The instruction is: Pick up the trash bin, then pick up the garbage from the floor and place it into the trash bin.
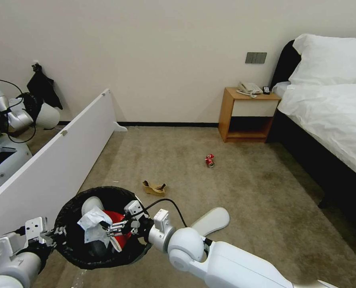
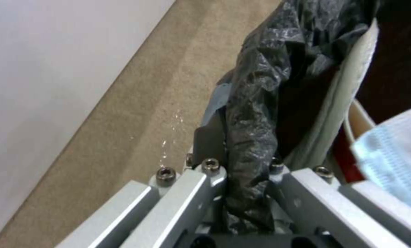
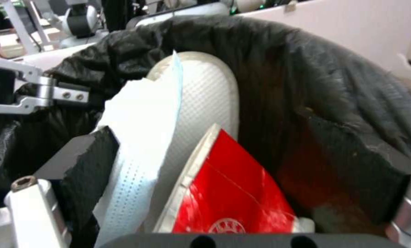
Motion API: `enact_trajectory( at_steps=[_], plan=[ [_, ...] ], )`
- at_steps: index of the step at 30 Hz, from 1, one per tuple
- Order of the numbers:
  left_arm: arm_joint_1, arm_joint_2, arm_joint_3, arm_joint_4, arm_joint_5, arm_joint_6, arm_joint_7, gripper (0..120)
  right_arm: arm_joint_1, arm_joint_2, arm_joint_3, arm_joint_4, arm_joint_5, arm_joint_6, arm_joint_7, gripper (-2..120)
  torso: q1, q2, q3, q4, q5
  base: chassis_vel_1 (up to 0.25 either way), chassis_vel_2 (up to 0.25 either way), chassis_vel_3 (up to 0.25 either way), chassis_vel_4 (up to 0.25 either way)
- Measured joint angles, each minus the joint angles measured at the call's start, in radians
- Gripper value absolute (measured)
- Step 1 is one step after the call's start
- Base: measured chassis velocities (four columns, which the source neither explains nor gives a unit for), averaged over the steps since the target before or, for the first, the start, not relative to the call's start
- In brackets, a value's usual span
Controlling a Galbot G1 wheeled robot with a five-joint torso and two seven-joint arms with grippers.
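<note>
Black liner folded over the rim marks our bin (image 1: 66,236), held up low at left. Our left end effector (image 1: 54,234) is clamped on the rim's left edge; the left wrist view shows the liner (image 2: 251,137) pinched between its fingers (image 2: 201,182). Inside the bin we see a white slipper (image 3: 205,100), a red-white carton (image 3: 233,186) and a white face mask (image 1: 93,226). Our right end effector (image 1: 112,229) hangs over the bin's mouth, wide open, touching the mask; it does not grip it. On the carpet beyond: torn cardboard (image 1: 154,187), then a second slipper (image 1: 211,220) just beside our right arm, and a crushed red can (image 1: 209,160) farther off, near the nightstand (image 1: 247,116).
</note>
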Motion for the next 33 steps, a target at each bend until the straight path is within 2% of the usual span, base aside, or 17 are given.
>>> enact_trajectory(
  at_steps=[2,3,4,5,8,18,33],
  plan=[
    [0.000,0.000,0.000,0.000,0.000,0.000,0.000,1,0.000,0.000,0.000,0.000,0.000,0.000,0.000,100,0.000,0.000,0.000,0.0000,0.0000,0.000,0.000,0.000,0.000],
    [0.000,0.002,-0.009,0.000,0.003,-0.002,-0.004,1,-0.003,-0.016,0.009,-0.005,-0.005,0.000,0.004,100,0.000,0.000,0.000,0.0017,-0.0004,0.000,0.000,0.000,0.000],
    [0.002,0.003,-0.006,-0.002,-0.004,-0.002,0.001,1,-0.018,-0.040,0.032,-0.004,-0.015,0.007,-0.005,100,0.000,0.000,0.000,0.0000,-0.0005,0.000,0.000,0.000,0.000],
    [0.005,0.003,-0.005,-0.002,-0.003,-0.002,-0.002,1,-0.024,-0.051,0.051,-0.001,-0.016,0.009,-0.010,100,0.000,0.000,0.000,0.0004,0.0007,0.000,0.000,0.000,0.000],
    [0.014,0.003,0.003,-0.002,-0.003,-0.002,-0.002,1,-0.029,-0.061,0.072,0.004,-0.015,0.012,-0.016,100,0.000,0.000,0.000,0.0007,-0.0003,0.000,0.000,0.000,0.000],
    [0.035,0.006,0.008,-0.001,-0.006,-0.002,-0.006,1,-0.059,-0.061,0.108,-0.004,-0.032,0.030,-0.028,100,0.000,0.000,0.000,0.0007,0.0001,0.000,0.000,0.000,0.000],
    [0.036,0.001,0.015,-0.018,-0.025,-0.001,-0.011,1,-0.065,-0.046,0.092,-0.006,-0.031,0.029,-0.031,100,0.000,0.000,0.000,0.0008,0.0000,0.000,0.000,0.000,0.000]
  ],
)
